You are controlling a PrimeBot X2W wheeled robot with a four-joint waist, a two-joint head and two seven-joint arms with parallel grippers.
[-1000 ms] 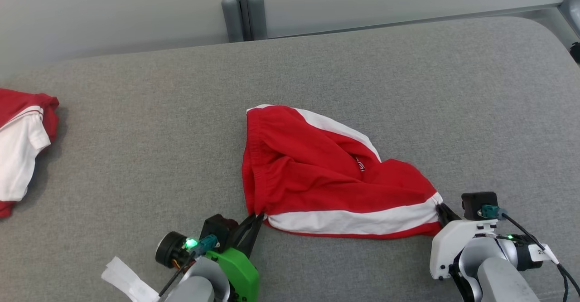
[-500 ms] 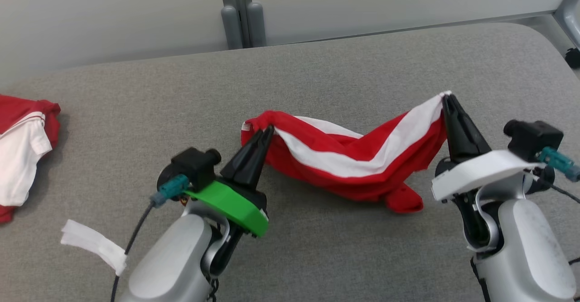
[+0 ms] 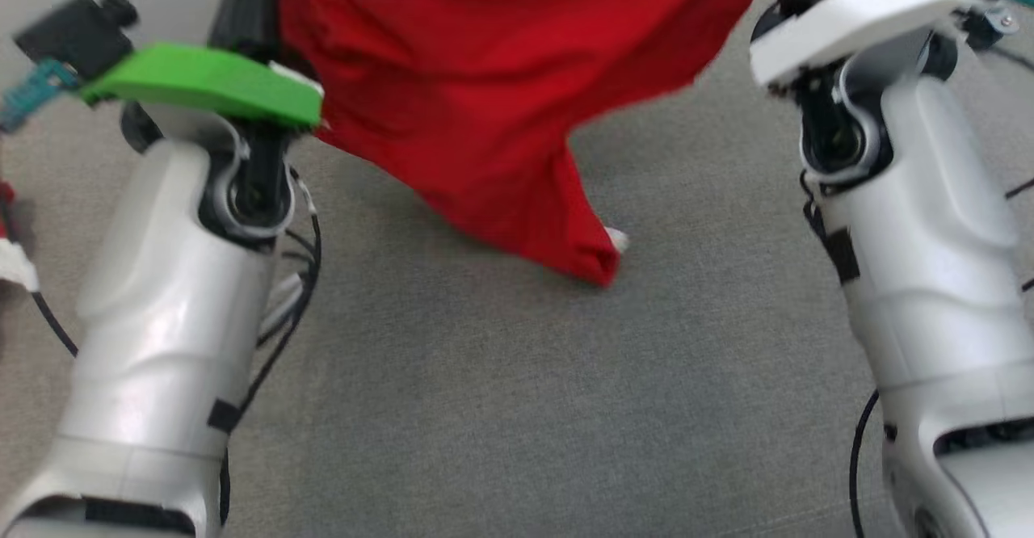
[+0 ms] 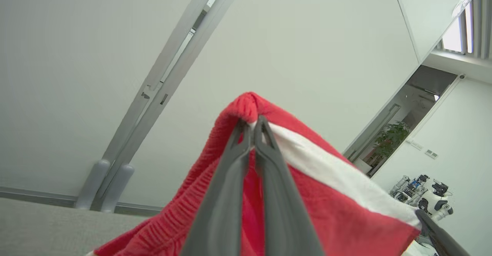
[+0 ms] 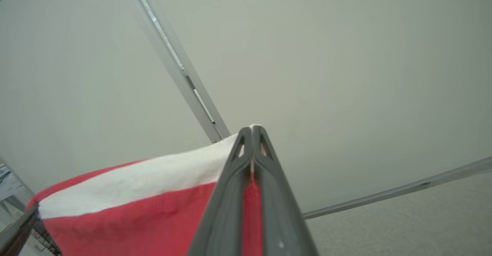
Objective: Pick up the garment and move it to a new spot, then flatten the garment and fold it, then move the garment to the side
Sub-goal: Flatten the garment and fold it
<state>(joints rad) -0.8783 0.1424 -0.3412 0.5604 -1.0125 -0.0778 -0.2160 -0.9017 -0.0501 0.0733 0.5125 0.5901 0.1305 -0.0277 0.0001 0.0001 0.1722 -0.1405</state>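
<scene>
At the far left edge of the head view lies a scrap of red and white cloth (image 3: 11, 259) on the grey surface (image 3: 485, 409). Next to it the left arm (image 3: 170, 296) rises with its green wrist plate. The left gripper (image 4: 251, 127) is pressed together, pinching one top corner of the garment (image 3: 485, 77), where the gathered red waistband meets a white stripe. The garment hangs between the two grippers as a red sheet with the white stripe along its top edge, held up above the surface in the middle of the head view. It narrows downward to a folded tip with a speck of white. That tip is low over the surface, and I cannot tell whether it touches. The right gripper (image 5: 251, 133) is likewise pressed together, pinching the other top corner, on the white stripe. The right arm (image 3: 929, 223) stands at the right, white plate at its wrist. Behind is a pale wall.
</scene>
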